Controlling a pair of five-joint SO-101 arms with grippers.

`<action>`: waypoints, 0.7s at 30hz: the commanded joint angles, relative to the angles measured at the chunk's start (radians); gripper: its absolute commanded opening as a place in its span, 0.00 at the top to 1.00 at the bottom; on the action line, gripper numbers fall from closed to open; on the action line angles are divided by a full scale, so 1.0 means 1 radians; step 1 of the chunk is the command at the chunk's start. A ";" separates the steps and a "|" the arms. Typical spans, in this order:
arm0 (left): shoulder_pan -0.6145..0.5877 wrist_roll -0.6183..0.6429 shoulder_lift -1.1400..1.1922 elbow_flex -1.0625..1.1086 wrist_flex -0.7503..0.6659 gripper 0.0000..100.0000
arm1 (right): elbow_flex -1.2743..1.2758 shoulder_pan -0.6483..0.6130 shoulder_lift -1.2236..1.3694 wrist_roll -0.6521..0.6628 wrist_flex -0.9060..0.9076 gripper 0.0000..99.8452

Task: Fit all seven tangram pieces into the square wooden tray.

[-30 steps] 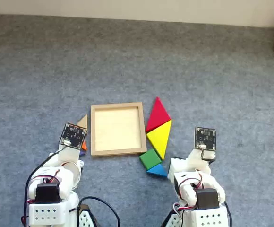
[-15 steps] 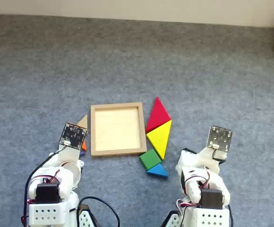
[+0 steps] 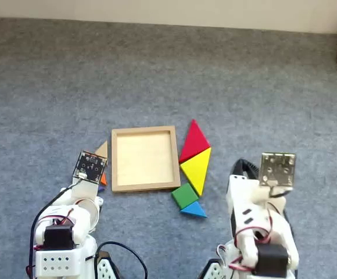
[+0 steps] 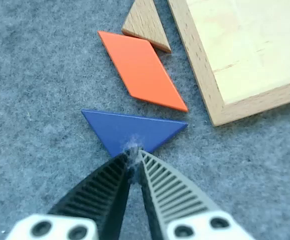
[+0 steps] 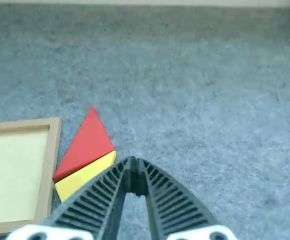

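Left pincer [image 4: 133, 151]: shut tight, with nothing held between its two fingers. Its tip sits at the near corner of the dark blue triangle; it may be touching it, but that is hard to tell.
Right pincer [image 5: 133, 165]: shut too, holding nothing. It hangs above the grey mat [image 3: 168, 75], off to the right of the coloured pieces.
Dark blue triangle [image 4: 132, 131]: flat on the mat, right in front of the left pincer, near the tray's near left corner.
Light blue triangle [image 3: 194, 210]: flat on the mat on the right side, touching the green square.
Green square [image 3: 184, 195]: just beside the tray's near right corner.
Orange slanted piece [image 4: 142, 71]: just past the dark blue triangle, close but apart, beside the tray's left wall.
Wooden tray [image 3: 144, 186]: in the middle of the mat, between the two arms. All seven pieces lie outside it.
Yellow triangle [image 3: 196, 168]: just beside the tray's right wall, past the green square.
Wooden triangle [image 4: 145, 22]: past the orange piece, touching its far end, by the tray's left wall.
Red triangle [image 3: 193, 141]: farthest out on the right, one of its short sides against the yellow triangle.
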 commanded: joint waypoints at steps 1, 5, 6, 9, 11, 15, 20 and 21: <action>-0.012 0.005 -0.004 0.021 0.005 0.99 | -0.205 0.008 -0.010 0.006 0.058 1.00; -0.012 0.005 -0.004 0.021 0.005 0.99 | -0.326 0.007 -0.010 0.005 0.110 1.00; -0.012 0.005 -0.004 0.021 0.005 0.99 | -0.349 0.007 -0.008 0.005 0.131 1.00; -0.012 0.005 -0.004 0.021 0.005 0.99 | -0.409 0.007 -0.008 0.005 0.194 1.00; -0.012 0.005 -0.004 0.021 0.005 0.99 | -0.433 0.004 0.002 0.005 0.219 1.00; -0.012 0.005 -0.004 0.021 0.005 0.99 | -0.452 0.002 0.163 0.005 0.236 1.00; -0.012 0.005 -0.004 0.021 0.005 0.99 | -0.530 -0.001 0.487 0.006 0.237 1.00; -0.012 0.005 -0.004 0.021 0.005 0.99 | -0.552 -0.007 0.542 0.006 0.239 1.00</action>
